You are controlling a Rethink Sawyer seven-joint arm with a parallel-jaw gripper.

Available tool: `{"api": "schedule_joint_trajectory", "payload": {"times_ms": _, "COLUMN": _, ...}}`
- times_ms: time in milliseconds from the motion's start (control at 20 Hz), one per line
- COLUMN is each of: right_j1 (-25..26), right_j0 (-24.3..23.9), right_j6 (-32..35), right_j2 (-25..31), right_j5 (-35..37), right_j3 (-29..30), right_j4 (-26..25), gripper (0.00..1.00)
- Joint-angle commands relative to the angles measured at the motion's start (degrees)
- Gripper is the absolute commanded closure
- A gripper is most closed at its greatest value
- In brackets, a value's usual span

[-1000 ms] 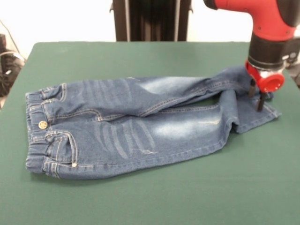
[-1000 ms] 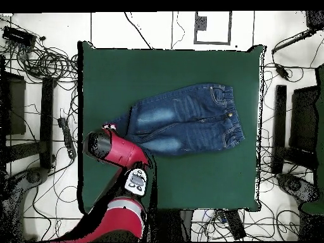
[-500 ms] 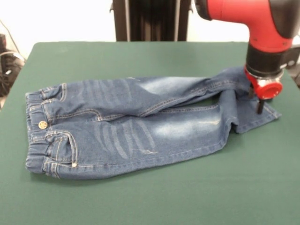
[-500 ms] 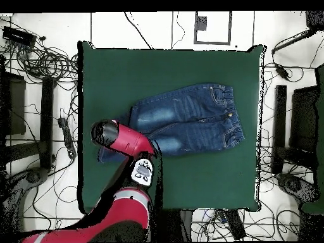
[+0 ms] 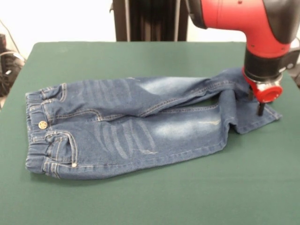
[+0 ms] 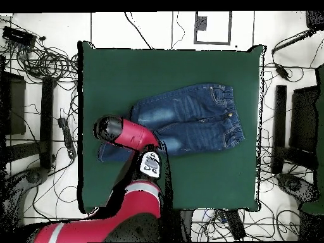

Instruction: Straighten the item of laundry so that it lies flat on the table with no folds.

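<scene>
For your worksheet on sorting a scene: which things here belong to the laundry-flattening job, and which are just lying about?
Part of the job: jeans, green table, gripper at the leg cuffs.
Just lying about: cables on the floor, black stands beside the table.

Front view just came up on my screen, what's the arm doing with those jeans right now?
The red and black arm's claw is down at the leg ends of the small pair of faded blue denim jeans, at the right of the front view. The jeans lie on the dark green felt table with the waistband to the left. One leg end is still folded over near the claw, so they are not yet flat. The claw is open and not gripping the fabric.
</scene>
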Motion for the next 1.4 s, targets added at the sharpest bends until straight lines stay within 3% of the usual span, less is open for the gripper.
{"api": "schedule_joint_trajectory", "payload": {"times_ms": 50, "right_j1": 14.74, "right_j0": -5.38, "right_j6": 0.94, "right_j2": 11.97, "right_j5": -25.39, "right_j3": -5.79, "right_j4": -3.05, "gripper": 0.00}}
{"api": "schedule_joint_trajectory", "payload": {"times_ms": 250, "right_j1": 12.60, "right_j0": -7.36, "right_j6": 2.11, "right_j2": 15.75, "right_j5": -26.73, "right_j3": -4.68, "right_j4": -5.15, "gripper": 0.00}}
{"api": "schedule_joint_trajectory", "payload": {"times_ms": 550, "right_j1": 11.67, "right_j0": -2.43, "right_j6": 7.42, "right_j2": 9.11, "right_j5": -20.94, "right_j3": -8.65, "right_j4": -3.60, "gripper": 0.00}}
{"api": "schedule_joint_trajectory", "payload": {"times_ms": 1100, "right_j1": 11.76, "right_j0": -1.35, "right_j6": 8.54, "right_j2": 8.77, "right_j5": -18.94, "right_j3": -12.67, "right_j4": -1.32, "gripper": 0.00}}
{"api": "schedule_joint_trajectory", "payload": {"times_ms": 1250, "right_j1": 10.79, "right_j0": 0.48, "right_j6": 9.86, "right_j2": 6.25, "right_j5": -15.70, "right_j3": -13.77, "right_j4": -0.93, "gripper": 0.00}}
{"api": "schedule_joint_trajectory", "payload": {"times_ms": 1400, "right_j1": 12.27, "right_j0": 5.60, "right_j6": 14.25, "right_j2": -2.10, "right_j5": -8.68, "right_j3": -18.57, "right_j4": -0.69, "gripper": 0.00}}
